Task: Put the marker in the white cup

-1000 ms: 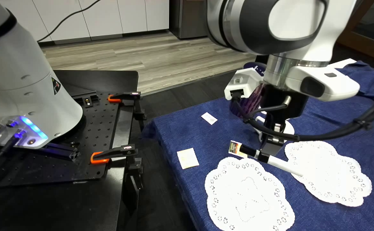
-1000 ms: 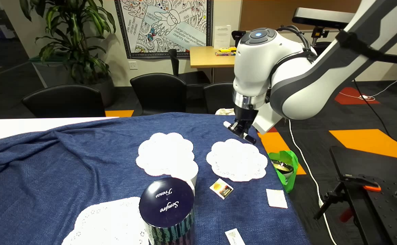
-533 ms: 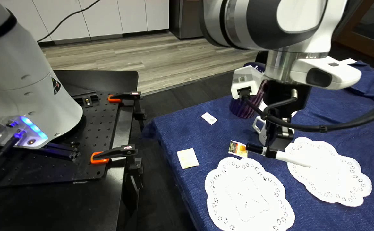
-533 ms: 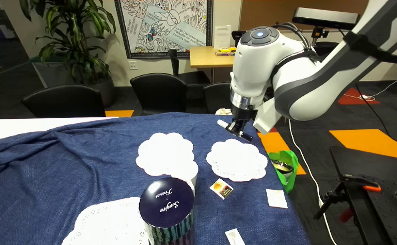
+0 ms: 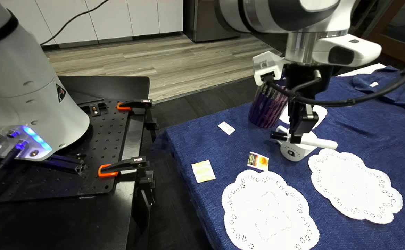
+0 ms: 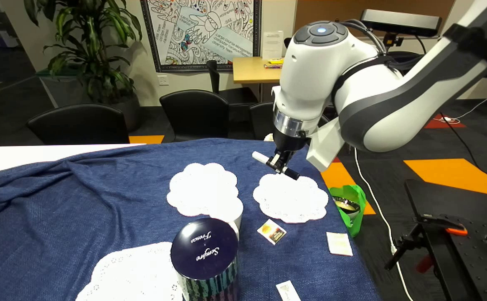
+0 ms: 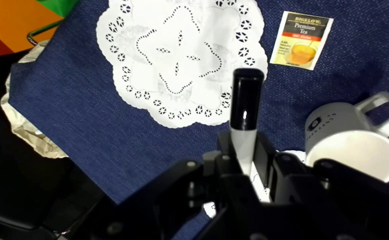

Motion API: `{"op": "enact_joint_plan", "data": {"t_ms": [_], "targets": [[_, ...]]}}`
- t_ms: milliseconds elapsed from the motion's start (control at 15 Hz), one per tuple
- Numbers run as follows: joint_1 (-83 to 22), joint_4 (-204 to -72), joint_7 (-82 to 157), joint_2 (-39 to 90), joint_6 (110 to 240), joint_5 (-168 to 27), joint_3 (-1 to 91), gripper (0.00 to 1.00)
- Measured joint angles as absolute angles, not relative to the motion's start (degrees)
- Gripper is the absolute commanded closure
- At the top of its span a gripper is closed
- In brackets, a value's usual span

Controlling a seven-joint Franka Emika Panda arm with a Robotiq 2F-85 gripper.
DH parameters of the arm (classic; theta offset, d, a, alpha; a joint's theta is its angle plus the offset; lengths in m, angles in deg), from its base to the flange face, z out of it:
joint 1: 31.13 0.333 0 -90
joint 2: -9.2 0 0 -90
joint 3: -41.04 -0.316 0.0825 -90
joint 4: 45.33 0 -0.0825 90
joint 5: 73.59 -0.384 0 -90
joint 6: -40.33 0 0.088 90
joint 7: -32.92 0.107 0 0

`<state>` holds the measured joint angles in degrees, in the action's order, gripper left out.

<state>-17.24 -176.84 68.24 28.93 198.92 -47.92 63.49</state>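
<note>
One tool [image 7: 244,144] partly hides the marker [image 7: 246,115].

In an exterior view, you have white cabinets [image 5: 117,21] along the far side of a grey-brown plank floor [image 5: 140,64], with a dark cabinet-like unit [image 5: 210,21] at their end and darker flooring [image 5: 188,106] nearer the camera. In an exterior view, your backdrop is a pale wall [image 6: 189,81] bearing a framed picture [image 6: 204,33], with a leafy potted plant [image 6: 92,50] beside it, and black chairs [image 6: 195,115] and a light-wood table [image 6: 248,71] before it. Orange patches [image 6: 448,168] and red patches [image 6: 439,124] break up the dark carpet [image 6: 431,144] there.
</note>
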Motion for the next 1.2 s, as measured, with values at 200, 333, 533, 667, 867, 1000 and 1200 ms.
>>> {"op": "enact_joint_plan", "data": {"t_ms": [200,333,533,667,867,1000,1200], "targets": [[-17.2,-176.8,68.3,28.0,198.9,-47.9,61.3,0.95],[-17.2,-176.7,68.3,27.4,198.9,-47.9,60.2,0.95],[-17.2,-176.5,68.3,26.6,198.9,-47.9,59.0,0.95],[-17.3,-176.3,68.3,26.1,198.9,-48.0,58.2,0.95],[-17.5,-175.7,68.2,25.0,198.0,-48.0,57.3,0.95],[-17.6,-174.9,68.2,23.9,195.8,-48.0,56.8,0.79],[-18.0,-174.9,68.2,23.8,195.5,-48.0,56.4,0.79]]}}
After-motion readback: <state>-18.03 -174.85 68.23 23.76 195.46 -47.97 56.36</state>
